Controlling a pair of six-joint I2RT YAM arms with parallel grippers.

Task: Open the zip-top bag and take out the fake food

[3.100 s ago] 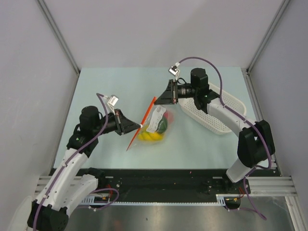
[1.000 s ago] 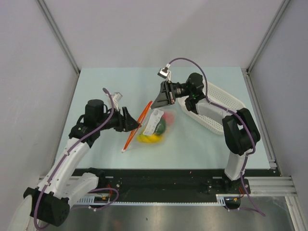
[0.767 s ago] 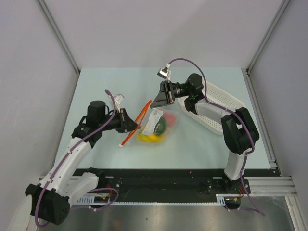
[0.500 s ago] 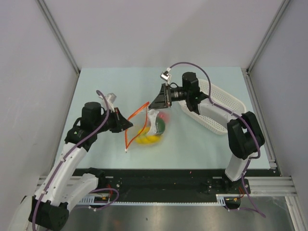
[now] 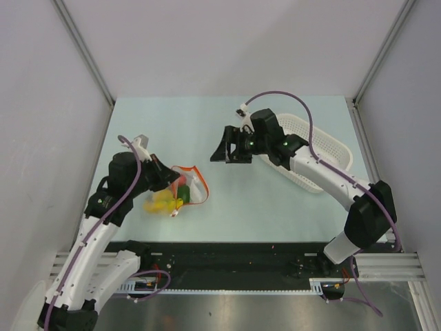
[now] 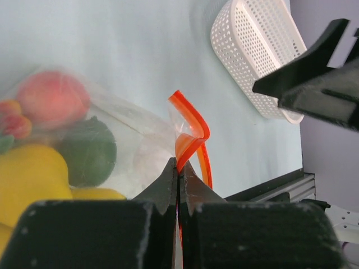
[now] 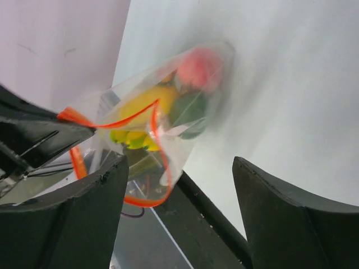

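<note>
The zip-top bag (image 5: 186,192) lies left of the table's middle, its red zip strip (image 5: 195,171) parted into a loop. My left gripper (image 5: 168,181) is shut on that strip, which curls just above the closed jaws (image 6: 189,131) in the left wrist view. Fake food shows through the plastic: a yellow piece (image 5: 160,203), a dark green piece (image 6: 87,151) and a red-pink piece (image 6: 52,98). My right gripper (image 5: 231,149) hangs open to the right of the bag with nothing between its fingers. In the right wrist view the bag (image 7: 168,101) dangles beyond that gripper (image 7: 179,162), apart from it.
A white perforated basket (image 5: 324,148) stands at the right, under the right arm. The black rail at the table's near edge (image 5: 241,252) runs close below the bag. Grey walls enclose the table on three sides.
The right gripper has let go of the zip strip and opened. The left gripper shut on the strip and pulled the bag left. The bag's mouth has spread into a loop.
</note>
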